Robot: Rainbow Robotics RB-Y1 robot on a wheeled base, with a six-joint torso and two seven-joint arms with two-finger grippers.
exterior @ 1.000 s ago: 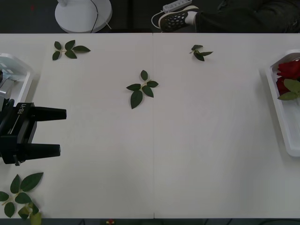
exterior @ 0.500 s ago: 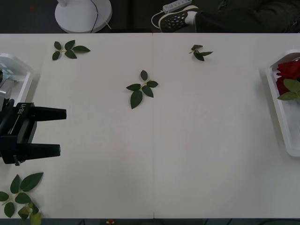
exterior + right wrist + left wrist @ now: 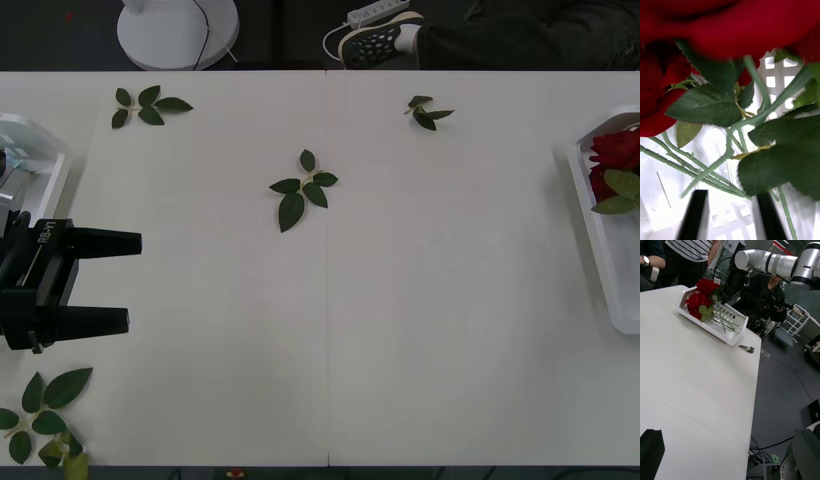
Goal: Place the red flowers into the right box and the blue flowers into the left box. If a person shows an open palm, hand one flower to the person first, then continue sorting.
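The red flowers (image 3: 614,150) lie in the right box (image 3: 600,250) at the table's right edge. In the left wrist view the same red flowers (image 3: 702,296) sit in that box (image 3: 732,338) across the table. Close up, red flowers (image 3: 726,26) and green stems (image 3: 730,146) lie over the white box floor (image 3: 662,195). My right gripper (image 3: 732,215) hangs open just above those stems, holding nothing. At the table's left side my left gripper (image 3: 134,281) stands open and empty, beside the left box (image 3: 40,150). The blue flowers are out of view.
Loose green leaf sprigs lie mid-table (image 3: 302,188), at the far left (image 3: 148,105), at the far right (image 3: 427,112) and at the near left corner (image 3: 45,405). A person's shoe (image 3: 375,40) rests beyond the far edge. A white stand base (image 3: 178,30) is there too.
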